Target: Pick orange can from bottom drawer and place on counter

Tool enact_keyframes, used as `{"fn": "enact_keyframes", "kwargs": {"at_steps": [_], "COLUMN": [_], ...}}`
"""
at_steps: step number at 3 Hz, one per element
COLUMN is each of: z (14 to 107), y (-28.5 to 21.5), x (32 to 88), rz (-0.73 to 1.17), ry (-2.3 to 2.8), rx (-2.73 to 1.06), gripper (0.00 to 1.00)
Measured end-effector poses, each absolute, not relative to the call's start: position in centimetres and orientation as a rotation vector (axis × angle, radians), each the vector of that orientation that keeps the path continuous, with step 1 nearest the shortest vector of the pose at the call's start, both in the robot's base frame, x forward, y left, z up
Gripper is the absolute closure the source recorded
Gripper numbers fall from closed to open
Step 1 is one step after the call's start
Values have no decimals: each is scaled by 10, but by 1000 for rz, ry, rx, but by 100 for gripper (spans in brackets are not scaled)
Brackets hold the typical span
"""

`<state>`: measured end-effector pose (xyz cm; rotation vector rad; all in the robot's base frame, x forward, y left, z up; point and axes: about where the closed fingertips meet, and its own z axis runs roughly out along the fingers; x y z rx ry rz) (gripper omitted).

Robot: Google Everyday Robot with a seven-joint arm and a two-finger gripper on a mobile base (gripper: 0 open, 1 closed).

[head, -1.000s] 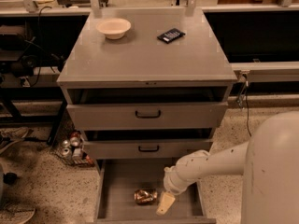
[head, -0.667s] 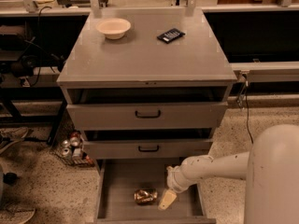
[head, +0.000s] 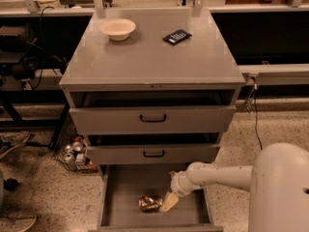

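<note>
Pulled out at the foot of the cabinet: wide grey metal bottom drawer [head: 126, 185] with a flat floor and low side walls, its front lip right at the lower edge of view. On that floor, near the front and about at centre: small shiny copper-orange drink can [head: 149, 203], apparently on its side, its end hard to make out. Bare floor left of the can and behind it, up to the drawer above; less room on the right. Coming in from the right over the drawer's right wall: white tubular robot arm [head: 219, 174], ending in the cream-tipped gripper [head: 168, 202], low in the drawer and just beside the can's right side. Touching or a hair apart: cannot tell. Gripper apart or together: fully apart. Above: two grey drawers with black handles, upper [head: 153, 118] and lower [head: 153, 153], both slightly ajar, dark gaps over each. On top: broad matte grey counter [head: 154, 64], mostly bare, with a cream round bowl [head: 118, 29] at back left and a flat black device [head: 177, 36] at back centre-right. On the floor left of the cabinet: red-and-silver cans [head: 73, 151], partly hidden. Large white rounded robot body [head: 282, 190] cut off at lower right.
</note>
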<state>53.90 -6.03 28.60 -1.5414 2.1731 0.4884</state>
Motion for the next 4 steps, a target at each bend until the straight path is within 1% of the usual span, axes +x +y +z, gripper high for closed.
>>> {"fn": "enact_keyframes", "kwargs": {"at_steps": [3, 4], "z": [198, 156], "y": [-27, -5], "x": [553, 558], "rz": [575, 581], "ry": [2005, 1988], "rx": [-1615, -1683], "gripper": [0, 3]}}
